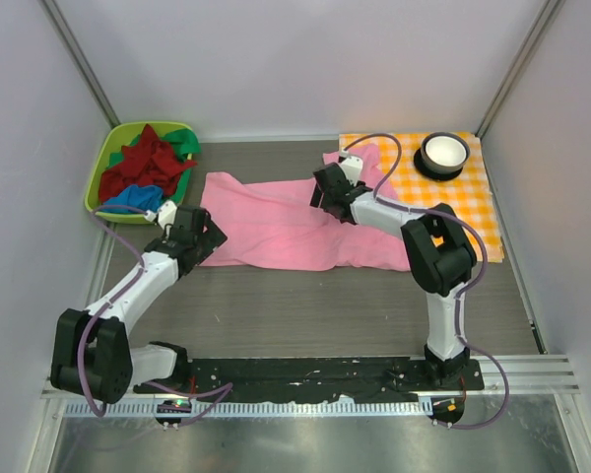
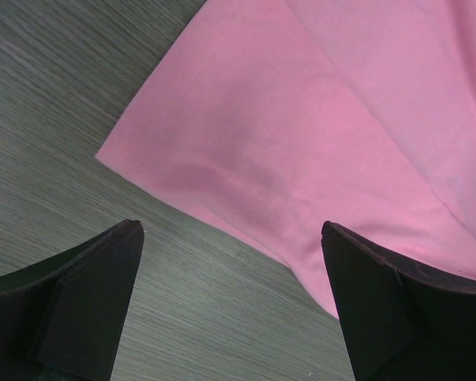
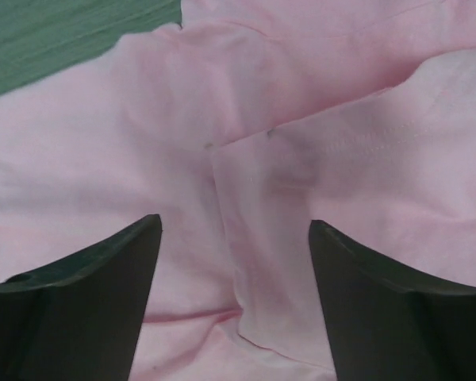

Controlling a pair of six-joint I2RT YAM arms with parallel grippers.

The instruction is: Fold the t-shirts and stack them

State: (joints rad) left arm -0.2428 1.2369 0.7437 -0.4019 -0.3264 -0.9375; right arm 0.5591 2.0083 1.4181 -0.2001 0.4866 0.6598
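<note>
1. Green basket (image 1: pixel 100 169), just beyond the left pincer (image 2: pixel 232 227): dark red shirt (image 1: pixel 143 166), green shirt (image 1: pixel 184 141) and blue shirt (image 1: pixel 133 199) heaped inside.
2. Left pincer: fingers apart, gripping nothing; pink shirt (image 1: pixel 266 229) corner lies under its tips.
3. Pink shirt lies spread between both pincers.
4. Right pincer (image 3: pixel 234 224): fingers apart above pink folds; contact unclear.
5. Checked cloth (image 1: pixel 473 202) with bowl (image 1: pixel 443 152), right of the right pincer.

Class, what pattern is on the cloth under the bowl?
The cloth has orange-and-white checks, clearest in the top external view.
</note>
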